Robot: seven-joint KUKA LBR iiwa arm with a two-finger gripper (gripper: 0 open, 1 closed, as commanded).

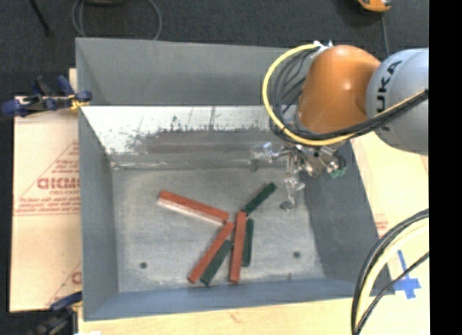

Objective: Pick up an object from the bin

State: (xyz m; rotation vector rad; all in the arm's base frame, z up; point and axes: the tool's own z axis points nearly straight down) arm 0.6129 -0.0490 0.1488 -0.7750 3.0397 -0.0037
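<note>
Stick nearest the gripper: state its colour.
Dark green; the stick shows best in the camera view.

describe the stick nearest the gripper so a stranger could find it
In the grey bin, look just left of the gripper. A dark green stick lies slanted there. Of the heap of red and green sticks, it lies farthest right.

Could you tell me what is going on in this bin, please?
A KUKA arm reaches in from the right; its gripper hangs by the far end of a dark green stick on the floor of the bin. More red and green sticks lie crossed in a loose heap beside it. None is lifted yet.
</note>
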